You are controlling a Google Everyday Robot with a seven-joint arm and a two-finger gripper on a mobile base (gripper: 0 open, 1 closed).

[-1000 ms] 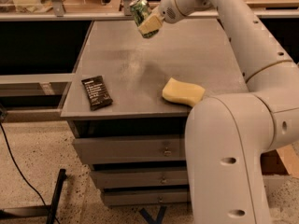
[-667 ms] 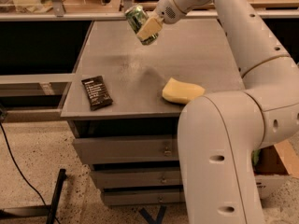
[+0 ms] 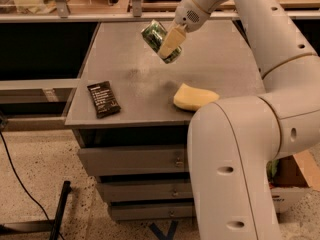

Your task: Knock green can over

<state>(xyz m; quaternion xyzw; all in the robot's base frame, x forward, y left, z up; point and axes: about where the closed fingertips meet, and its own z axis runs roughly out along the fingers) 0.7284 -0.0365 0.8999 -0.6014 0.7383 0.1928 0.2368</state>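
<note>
Above the table (image 3: 125, 79), the tool (image 3: 168, 45) grips the tilted green can (image 3: 153, 34).

Above the table (image 3: 120, 59), the jaws clasp the tilted green can (image 3: 152, 34).

One yellow sponge (image 3: 195, 97) lies on the single grey tabletop (image 3: 150, 79); take it as the landmark. There is one green can (image 3: 152, 34), up and behind-left of the sponge, tilted and clear of the surface. One claw (image 3: 166, 45) is there too, its fingers closed around that can, likewise above and behind-left of the sponge. One black snack bar wrapper (image 3: 103, 99) lies flat, well to the sponge's left. One white arm (image 3: 270, 34) rises to the right of the sponge. Three drawer fronts (image 3: 130, 160) are stacked below the sponge. One black cable (image 3: 20, 184) runs on the floor, far down-left of it.
</note>
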